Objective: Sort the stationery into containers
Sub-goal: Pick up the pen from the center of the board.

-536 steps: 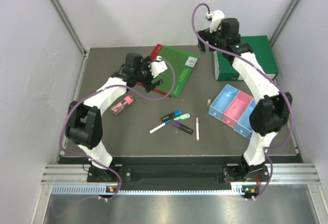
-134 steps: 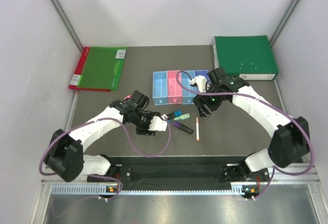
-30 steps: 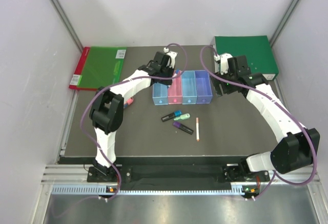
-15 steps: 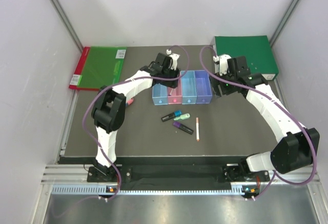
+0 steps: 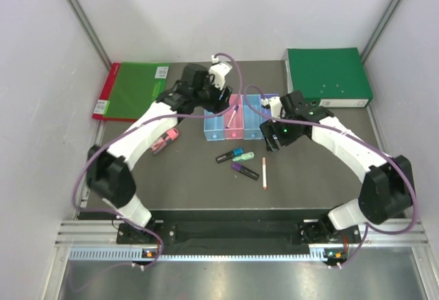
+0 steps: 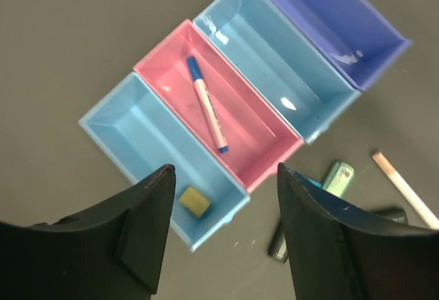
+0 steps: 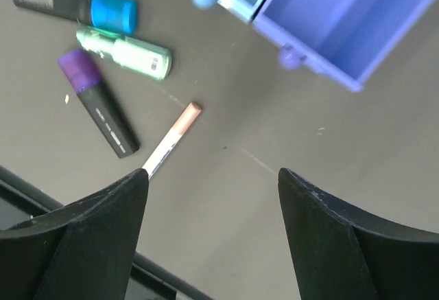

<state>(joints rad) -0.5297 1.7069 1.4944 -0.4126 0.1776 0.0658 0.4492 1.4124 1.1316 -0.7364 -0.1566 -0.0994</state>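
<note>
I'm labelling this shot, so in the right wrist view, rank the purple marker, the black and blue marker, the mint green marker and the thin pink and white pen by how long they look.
1. black and blue marker
2. purple marker, close behind, nearly alike
3. mint green marker

The thin pink and white pen is partly hidden by the claw, so I can't rank it.

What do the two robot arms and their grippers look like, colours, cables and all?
Both arms have white link shells with black joint housings, and a purple cable loops loosely along each. The left gripper and right gripper each end in two broad, matte black fingers with rounded tips. A small green light shows on the right arm's wrist. The bases carry small orange and white markings.
</note>
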